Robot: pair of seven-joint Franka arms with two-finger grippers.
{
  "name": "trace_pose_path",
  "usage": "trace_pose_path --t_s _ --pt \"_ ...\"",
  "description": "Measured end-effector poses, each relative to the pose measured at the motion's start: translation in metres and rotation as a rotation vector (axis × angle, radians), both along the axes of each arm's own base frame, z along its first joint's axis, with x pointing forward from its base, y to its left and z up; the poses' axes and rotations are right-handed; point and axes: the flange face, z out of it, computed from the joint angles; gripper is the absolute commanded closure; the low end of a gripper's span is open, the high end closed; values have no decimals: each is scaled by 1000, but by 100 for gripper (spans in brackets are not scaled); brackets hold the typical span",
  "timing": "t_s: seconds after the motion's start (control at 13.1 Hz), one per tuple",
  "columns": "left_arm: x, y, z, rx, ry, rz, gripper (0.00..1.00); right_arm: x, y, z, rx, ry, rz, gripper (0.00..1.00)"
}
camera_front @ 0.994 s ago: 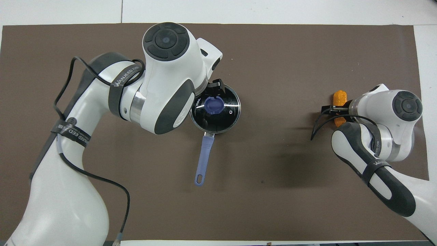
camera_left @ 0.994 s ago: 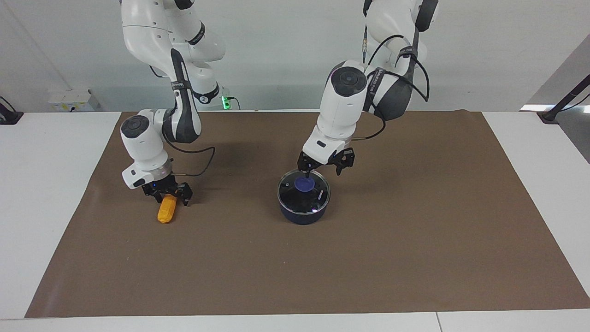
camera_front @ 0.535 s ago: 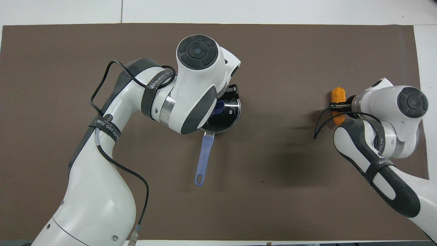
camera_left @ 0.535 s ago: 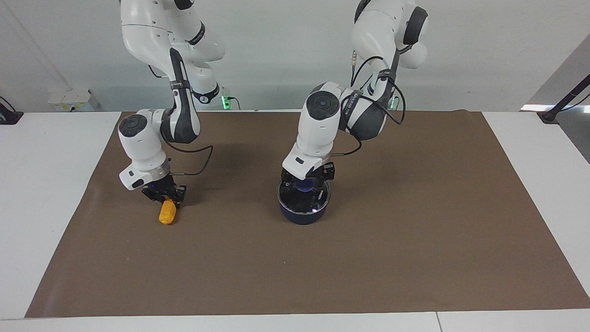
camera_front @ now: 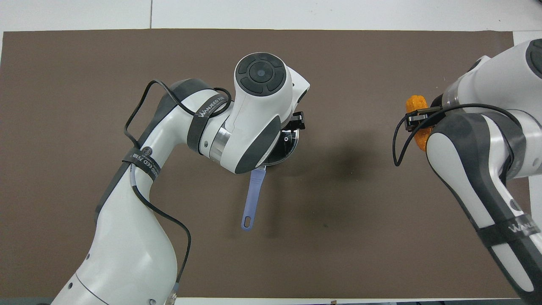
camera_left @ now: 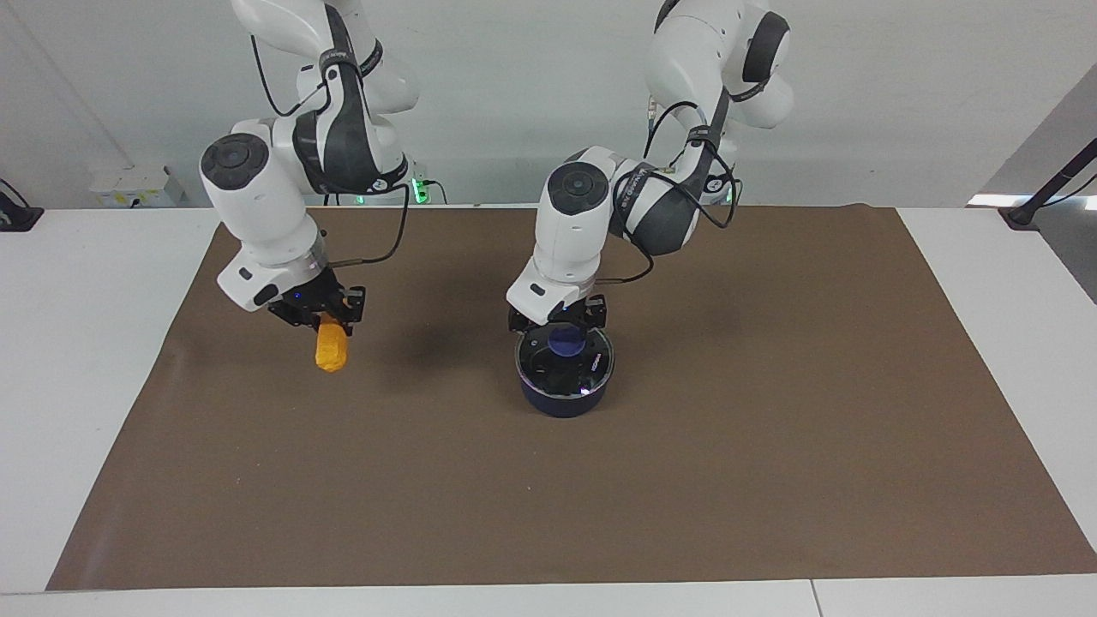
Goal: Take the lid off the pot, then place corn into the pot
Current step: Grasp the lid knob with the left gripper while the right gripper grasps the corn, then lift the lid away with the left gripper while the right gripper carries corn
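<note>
My right gripper (camera_left: 319, 313) is gripping the corn cob (camera_left: 331, 350) around its middle and holding it in the air over the brown mat (camera_left: 771, 446), toward the right arm's end of the table. My left gripper (camera_left: 559, 321) is sitting down on the blue knob (camera_left: 566, 343) of the glass lid (camera_left: 566, 358); I cannot tell whether its fingers are closed. The lid is resting on the navy saucepan (camera_left: 561, 400) mid-mat, its blue handle (camera_front: 252, 197) pointing toward the robots' edge.
</note>
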Motion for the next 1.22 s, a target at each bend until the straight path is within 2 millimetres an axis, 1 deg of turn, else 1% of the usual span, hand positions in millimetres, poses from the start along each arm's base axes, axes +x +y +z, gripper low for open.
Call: trace_pose_path --t_s 0.08,0.38,0.61,0.69,0.92,1.07,1.22 --pt "1 2 -1 4 -1 2 0 1 4 5 14 -4 0 100" --pt "1 3 -6 14 -4 4 0 6 6 2 47 2 -13 100" --pt "1 6 -16 18 -8 24 0 9 6 2 50 0 -14 100" --pt "1 7 -18 18 -9 28 0 8 10 2 53 0 -10 100" --pt "1 6 -13 10 -15 48 0 8 27 7 59 -7 -12 100" --pt "0 6 -6 4 -21 58 0 9 28 12 60 -12 -15 100" --pt "-1 9 6 0 -26 61 0 10 27 14 60 -11 -17 100"
